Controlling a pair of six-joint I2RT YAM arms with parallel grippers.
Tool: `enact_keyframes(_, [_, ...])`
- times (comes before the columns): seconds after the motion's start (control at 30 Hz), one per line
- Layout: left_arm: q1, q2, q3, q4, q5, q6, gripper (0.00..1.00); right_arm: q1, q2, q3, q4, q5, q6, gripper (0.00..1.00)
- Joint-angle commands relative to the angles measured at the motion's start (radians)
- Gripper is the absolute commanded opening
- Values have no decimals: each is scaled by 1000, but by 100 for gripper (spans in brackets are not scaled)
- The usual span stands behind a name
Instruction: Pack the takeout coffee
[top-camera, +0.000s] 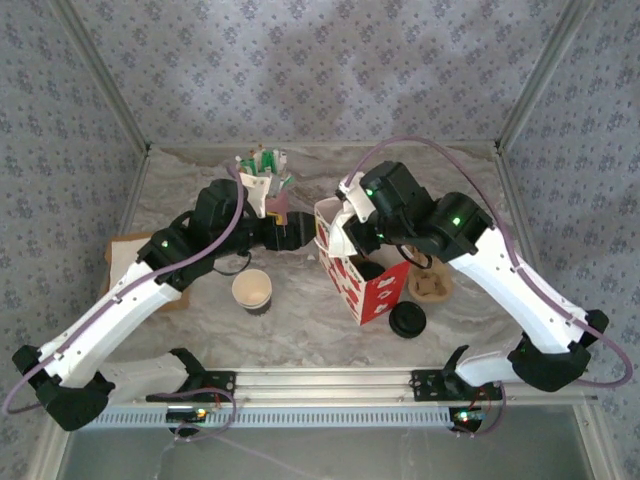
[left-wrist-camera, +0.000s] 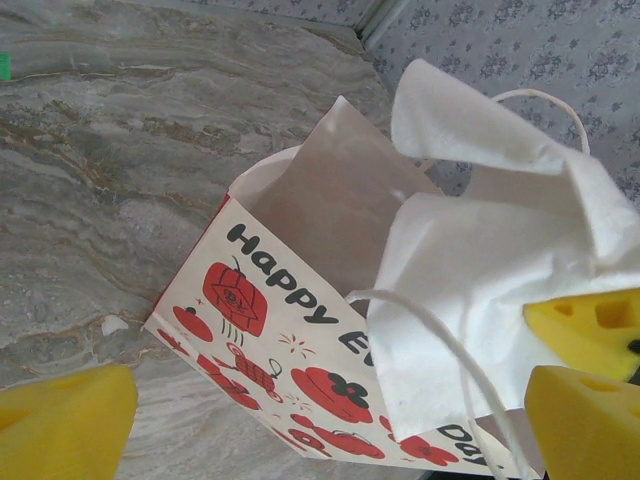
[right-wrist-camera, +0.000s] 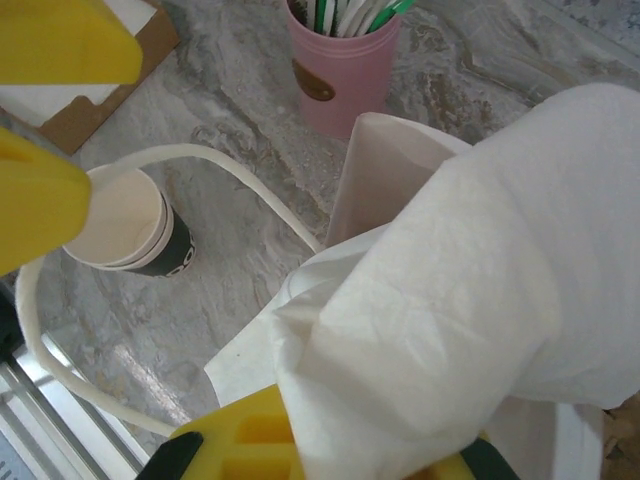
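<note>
Two spread fingers and one tight pinch over a paper bag. Nearest the rail: black lid (top-camera: 408, 320) flat on the marble table (top-camera: 300, 330), just beside the bag's near corner. A little further in, to the left: nested empty paper cups, upright, uncovered, cream inside showing, outside the bag and apart from it. Beyond that: red-and-white bag (top-camera: 362, 285), standing with its mouth open. At that mouth: right gripper (right-wrist-camera: 300, 440), pressed together on a white napkin (right-wrist-camera: 470, 250) hanging over the opening; lower edge inside or not, cannot tell. From the other side: left gripper (left-wrist-camera: 330, 410), spread wide and gripping nothing, with a string handle (right-wrist-camera: 185, 150) crossing the gap between its fingers in the left wrist view. Furthest back: pink cup of sticks (top-camera: 265, 180). Looks like the napkin stage, with the coffee already in the bag. To do it well: lower the napkin straight down through the mouth, keep it clear of both handle loops, and let go only once below the rim. Close the left fingers on the handle or the wall first against any wobble; looks light and easy to tip. Lay the napkin in beside or over the coffee cup already standing there.
</note>
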Motion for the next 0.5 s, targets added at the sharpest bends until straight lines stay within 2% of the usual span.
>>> enact_keyframes(0.0, [-4,7,1,22,-8,18,100,6,10,35,-25,-5,-20,0])
enact_keyframes(0.17, [-3,15,4,24,-6,20,99,-15,22,12,-21,-69,-8,0])
enact_keyframes(0.47, [-4,17,3,25,-3,21,99,-172,27,-63,35,-292,37,0])
